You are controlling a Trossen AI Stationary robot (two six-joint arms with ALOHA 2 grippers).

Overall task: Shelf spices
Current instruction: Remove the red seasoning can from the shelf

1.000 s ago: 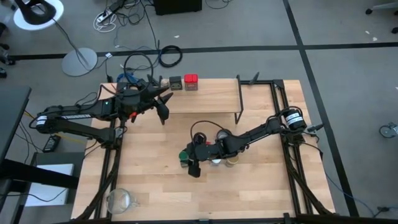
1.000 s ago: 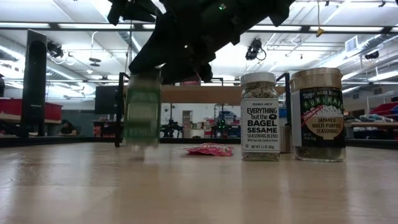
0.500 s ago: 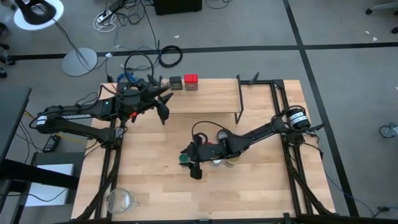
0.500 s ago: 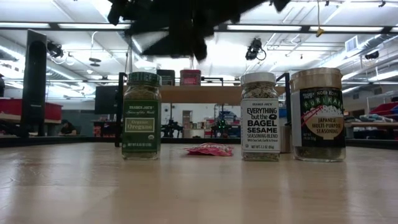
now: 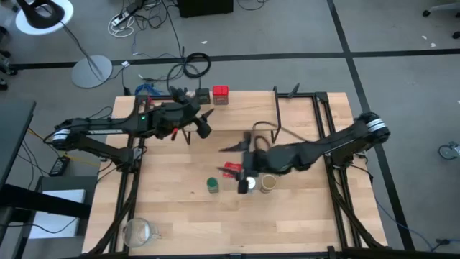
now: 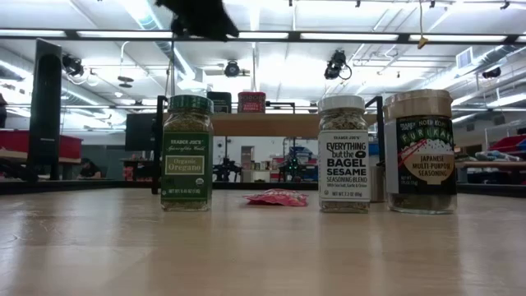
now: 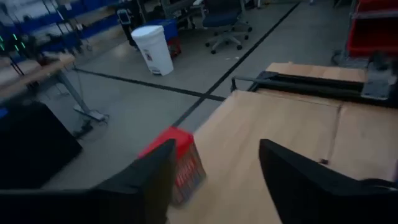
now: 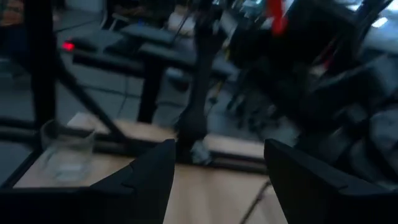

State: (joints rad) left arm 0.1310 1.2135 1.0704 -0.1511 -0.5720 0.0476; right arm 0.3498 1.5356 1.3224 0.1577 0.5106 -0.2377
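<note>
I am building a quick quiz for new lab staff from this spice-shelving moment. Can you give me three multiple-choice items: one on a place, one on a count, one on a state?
1. Where is the red tin?
A. On the shelf top
B. On the table beside the green jar
C. In the right end effector

2. How many jars stand on the tabletop in the low view?
A. One
B. Three
C. Five

3. What is the state of the left end effector?
A. Shut on the red tin
B. Shut on the green jar
C. Open and holding nothing

Answers:
1. A: the red tin sits on the shelf next to the dark tin.
2. B: the green jar, the white-capped jar and the tan-lidded jar stand there.
3. C: the left end effector shows a bare gap between its fingers, above the shelf.
</note>
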